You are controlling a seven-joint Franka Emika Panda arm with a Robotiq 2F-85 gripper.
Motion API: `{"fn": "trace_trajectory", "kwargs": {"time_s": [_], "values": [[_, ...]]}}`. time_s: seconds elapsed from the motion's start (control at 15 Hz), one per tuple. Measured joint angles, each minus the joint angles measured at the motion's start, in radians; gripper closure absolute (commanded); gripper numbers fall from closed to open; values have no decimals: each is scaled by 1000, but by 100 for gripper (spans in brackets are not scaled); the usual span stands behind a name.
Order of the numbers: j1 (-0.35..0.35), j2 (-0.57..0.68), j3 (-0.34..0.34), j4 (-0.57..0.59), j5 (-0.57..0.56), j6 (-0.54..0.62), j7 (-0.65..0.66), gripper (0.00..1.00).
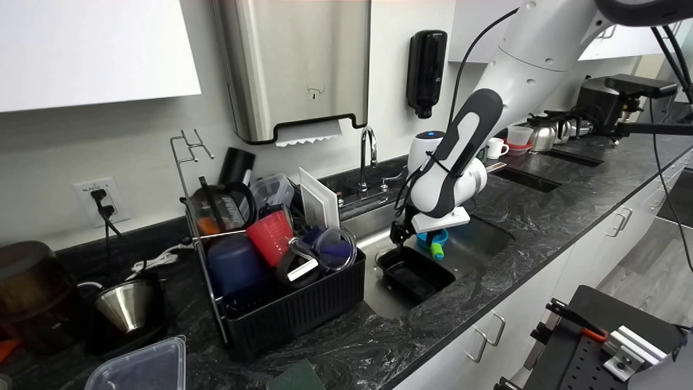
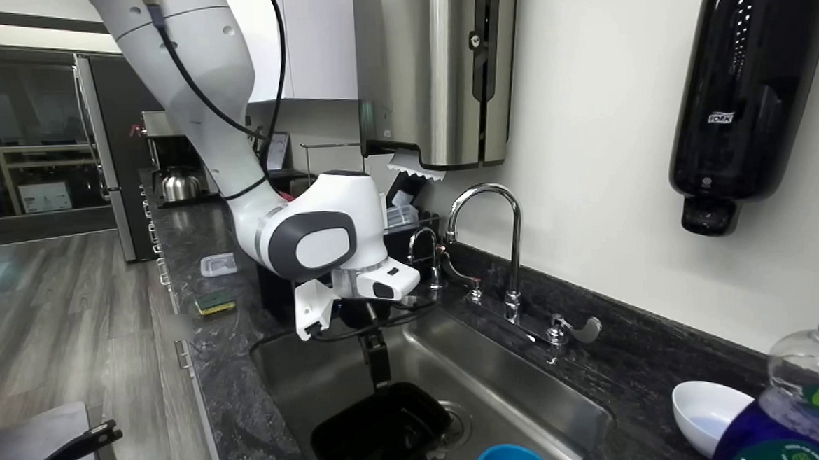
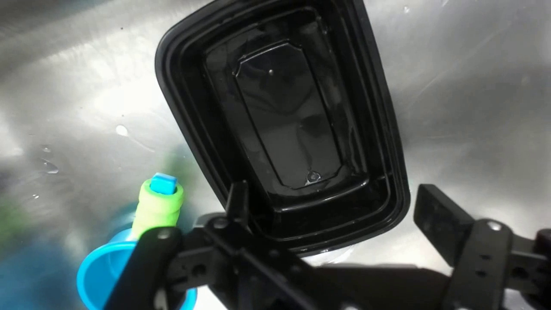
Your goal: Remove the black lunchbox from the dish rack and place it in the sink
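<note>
The black lunchbox lies upright on the floor of the steel sink. It shows in both exterior views (image 1: 419, 276) (image 2: 381, 431) and fills the middle of the wrist view (image 3: 286, 116). The sink shows in both exterior views (image 1: 484, 235) (image 2: 509, 386) and in the wrist view (image 3: 469, 86). My gripper (image 3: 333, 202) is open with nothing held. Its fingers stand wide apart over one end of the lunchbox. In both exterior views the gripper (image 1: 401, 238) (image 2: 379, 372) is at the lunchbox's edge; contact cannot be told. The dish rack (image 1: 295, 311) stands beside the sink, full of dishes.
A blue cup (image 1: 441, 237) (image 3: 97, 277) with a green handle lies in the sink near the lunchbox. The chrome faucet (image 1: 372, 149) (image 2: 517, 245) rises behind the sink. A white bowl (image 2: 707, 418) and a soap bottle (image 2: 801, 413) stand on the counter.
</note>
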Motion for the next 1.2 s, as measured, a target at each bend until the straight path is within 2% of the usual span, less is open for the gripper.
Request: {"fn": "trace_trajectory", "kwargs": {"time_s": [0.33,0.8,1.2], "values": [[31,-45,22,-12,0,0,-9,0],[128,-260,30,-98,-27,-8,-14,0],[133,-421,39,-147,-68,-87,-12,0]]}}
